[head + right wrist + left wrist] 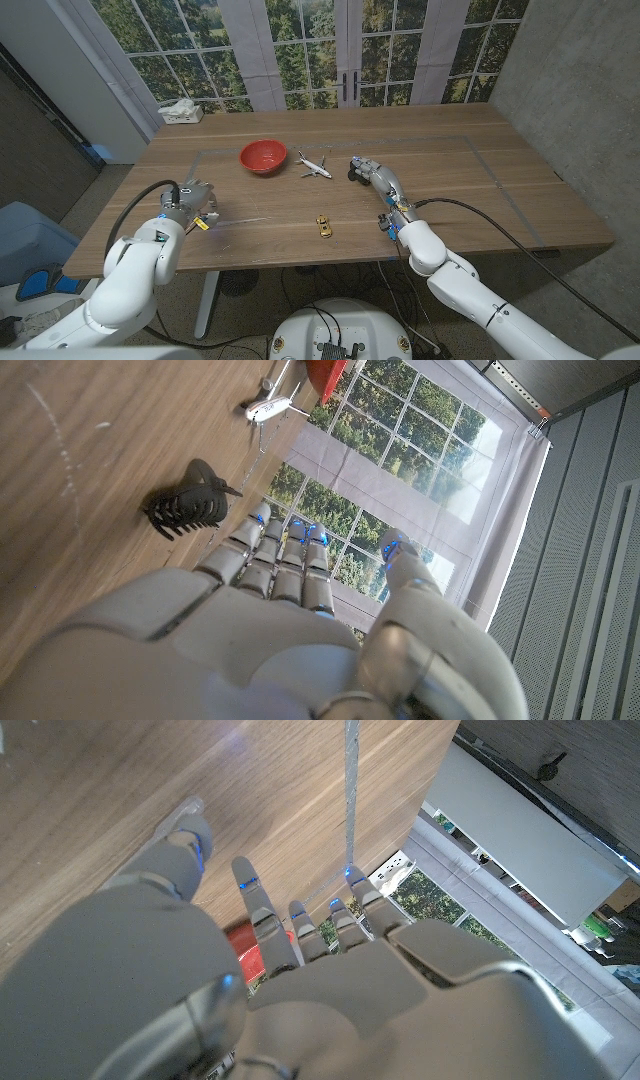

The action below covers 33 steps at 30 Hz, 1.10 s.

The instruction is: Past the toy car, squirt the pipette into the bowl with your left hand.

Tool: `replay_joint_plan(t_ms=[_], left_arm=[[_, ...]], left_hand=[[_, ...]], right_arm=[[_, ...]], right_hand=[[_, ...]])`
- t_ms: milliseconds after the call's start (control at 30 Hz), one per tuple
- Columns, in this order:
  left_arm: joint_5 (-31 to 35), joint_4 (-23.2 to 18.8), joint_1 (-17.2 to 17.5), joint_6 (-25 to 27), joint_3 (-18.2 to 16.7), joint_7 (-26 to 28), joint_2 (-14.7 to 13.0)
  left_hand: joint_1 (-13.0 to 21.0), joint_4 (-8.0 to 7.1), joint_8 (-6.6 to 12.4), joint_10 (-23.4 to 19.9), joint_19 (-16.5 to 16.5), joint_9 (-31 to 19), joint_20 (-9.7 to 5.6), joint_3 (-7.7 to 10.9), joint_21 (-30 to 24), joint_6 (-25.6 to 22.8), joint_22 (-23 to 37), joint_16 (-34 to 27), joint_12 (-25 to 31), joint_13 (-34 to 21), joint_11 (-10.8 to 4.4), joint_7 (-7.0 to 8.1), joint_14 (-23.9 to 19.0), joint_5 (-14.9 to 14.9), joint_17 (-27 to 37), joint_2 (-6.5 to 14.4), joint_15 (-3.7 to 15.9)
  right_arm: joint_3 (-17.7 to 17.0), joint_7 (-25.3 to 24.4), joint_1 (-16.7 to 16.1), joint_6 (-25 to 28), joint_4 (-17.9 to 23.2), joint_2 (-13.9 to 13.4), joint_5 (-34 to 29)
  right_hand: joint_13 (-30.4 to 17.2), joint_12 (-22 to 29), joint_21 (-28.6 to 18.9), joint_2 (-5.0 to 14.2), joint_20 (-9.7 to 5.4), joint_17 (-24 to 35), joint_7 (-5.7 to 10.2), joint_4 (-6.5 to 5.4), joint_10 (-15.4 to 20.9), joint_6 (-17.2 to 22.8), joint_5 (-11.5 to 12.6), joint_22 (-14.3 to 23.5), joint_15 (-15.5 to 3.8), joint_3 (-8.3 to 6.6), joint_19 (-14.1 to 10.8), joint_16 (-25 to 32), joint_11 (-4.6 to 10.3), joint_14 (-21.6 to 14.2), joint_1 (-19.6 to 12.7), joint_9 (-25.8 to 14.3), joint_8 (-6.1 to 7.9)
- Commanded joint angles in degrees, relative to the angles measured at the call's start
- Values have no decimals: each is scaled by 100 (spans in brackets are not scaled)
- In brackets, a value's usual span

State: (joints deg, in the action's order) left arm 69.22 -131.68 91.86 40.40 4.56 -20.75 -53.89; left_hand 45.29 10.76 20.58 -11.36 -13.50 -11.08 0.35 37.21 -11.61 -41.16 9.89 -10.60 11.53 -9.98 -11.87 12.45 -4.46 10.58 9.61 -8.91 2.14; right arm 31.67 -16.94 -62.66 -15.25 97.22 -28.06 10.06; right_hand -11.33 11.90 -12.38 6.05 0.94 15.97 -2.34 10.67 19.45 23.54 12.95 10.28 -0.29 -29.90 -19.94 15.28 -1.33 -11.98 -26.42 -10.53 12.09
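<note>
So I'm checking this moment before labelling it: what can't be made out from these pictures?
- Yellow tag: in the head view, on the left wrist, too small to read.
- Red bowl: in the left wrist view, mostly hidden behind that hand's fingers.
- Black object: in the head view, partly covered by the right hand; contact unclear.
- Toy car: too small for detail.

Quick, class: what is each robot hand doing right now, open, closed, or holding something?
Left hand: open, fingers apart, holding nothing.
Right hand: open, holding nothing, beside the black clip.
</note>
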Motion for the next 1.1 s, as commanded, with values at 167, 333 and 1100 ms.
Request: replay_joint_plan(t_ms=[167, 333, 1100], left_arm=[[-369, 331, 31, 224, 313, 1089, -177], [-566, 378, -21, 298, 413, 1219, -275], [-921, 139, -735, 1043, 1311, 605, -970]], left_hand=[[305, -11, 133, -285, -193, -36, -38, -180, -20, -383, 5, -13, 33, -20, -11, -11, -224, -22, 4, -49, 323], [435, -31, 199, -393, -260, -50, -40, -260, -18, -590, 9, -11, 31, -22, -17, 5, -296, -32, 5, -9, 355], [509, -158, -141, -216, -216, 9, -14, -471, 31, -196, 24, 50, -75, -24, 17, 6, -160, -65, 10, 304, 232]], right_arm=[[56, 26, 101, 27, -70, 13, -27], [63, 46, 115, 5, -97, 22, -3], [20, 23, 74, -96, -107, -15, -9]], right_hand=[[-27, 16, 3, -7, 56, 1, -6, -24, 23, 51, 44, 11, 20, 4, -19, 5, -26, -4, -43, -26, 20], [-29, 16, 3, -33, 67, 6, -12, -42, 30, 60, 45, 12, 31, 26, -23, 7, -33, -4, -46, -26, 14], [-39, 4, 17, -105, 56, 41, -10, -118, 24, 83, 31, 17, 18, 149, -2, 15, -33, 7, -8, -30, -19]])
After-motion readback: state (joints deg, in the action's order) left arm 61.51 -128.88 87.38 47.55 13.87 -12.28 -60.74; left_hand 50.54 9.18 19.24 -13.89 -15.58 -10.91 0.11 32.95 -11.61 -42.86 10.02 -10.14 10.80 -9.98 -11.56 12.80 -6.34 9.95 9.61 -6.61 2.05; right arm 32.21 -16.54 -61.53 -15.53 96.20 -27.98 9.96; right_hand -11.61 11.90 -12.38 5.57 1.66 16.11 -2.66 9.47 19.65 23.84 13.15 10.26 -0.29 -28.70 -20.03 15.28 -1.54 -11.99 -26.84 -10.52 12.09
